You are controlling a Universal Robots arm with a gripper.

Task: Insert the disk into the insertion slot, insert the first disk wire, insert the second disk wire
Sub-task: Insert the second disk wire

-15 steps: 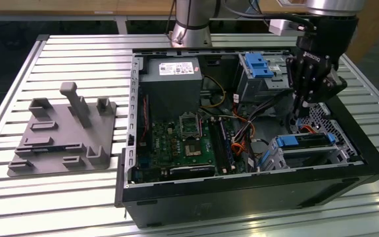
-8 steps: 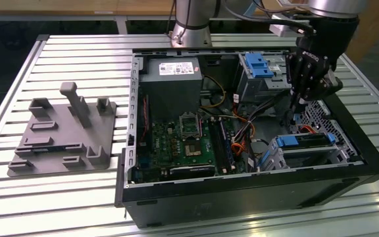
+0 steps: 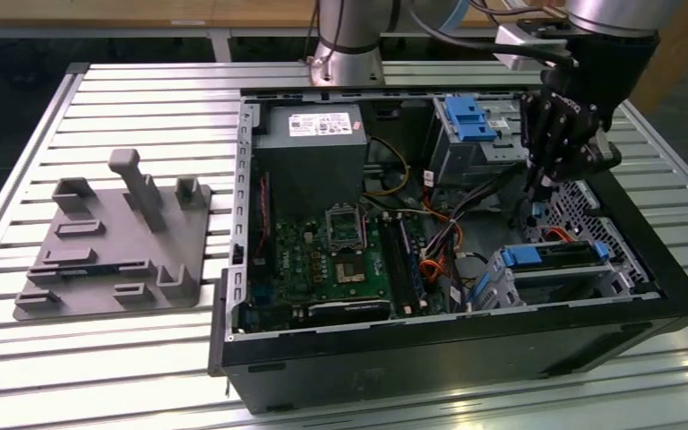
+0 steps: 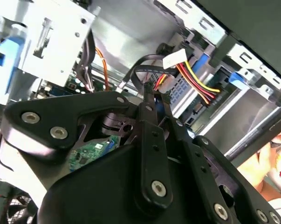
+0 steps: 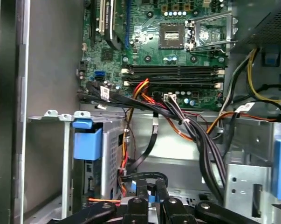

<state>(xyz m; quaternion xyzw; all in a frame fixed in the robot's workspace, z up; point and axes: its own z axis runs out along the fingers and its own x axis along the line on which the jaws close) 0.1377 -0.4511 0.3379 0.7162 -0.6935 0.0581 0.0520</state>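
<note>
Black gripper (image 3: 539,186) hangs inside the open computer case (image 3: 440,358), fingers (image 5: 136,201) pressed nearly together. They appear to pinch the blue-tipped end of a black wire (image 5: 145,177), though the contact is partly hidden. Disk (image 3: 555,256) already sits in the insertion slot (image 3: 523,288), below the gripper and nearer the camera in the exterior view, with its long axis across that view and its blue end toward the motherboard (image 3: 344,260). Room is tight — a wire bundle (image 5: 201,140) and the tall drive bay (image 3: 469,125) crowd in; the case rests on a slatted metal table (image 3: 141,98).
</note>
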